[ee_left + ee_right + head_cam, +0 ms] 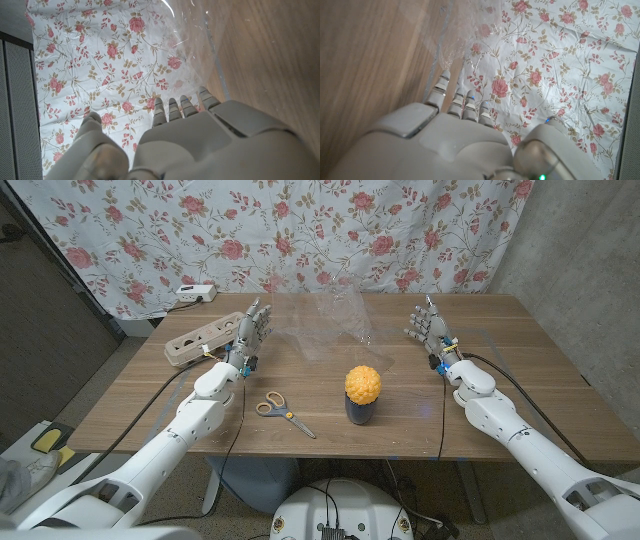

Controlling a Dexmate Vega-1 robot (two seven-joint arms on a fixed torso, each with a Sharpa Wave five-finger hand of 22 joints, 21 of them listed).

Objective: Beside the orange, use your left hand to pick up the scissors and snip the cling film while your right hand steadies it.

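Observation:
An orange sits on a small dark cup in the middle of the table. Scissors with yellow-and-blue handles lie on the wood to the left of it, nearer the front edge. A clear sheet of cling film stands crumpled at the back middle; it also shows as cling film and cling film in the wrist views. My left hand stands upright at the left, fingers apart, holding nothing. My right hand stands upright at the right, fingers apart and empty. Both hands are well away from the scissors.
A cardboard egg carton lies at the back left beside my left hand. A white power strip sits behind the table's left corner. A floral curtain hangs behind the table.

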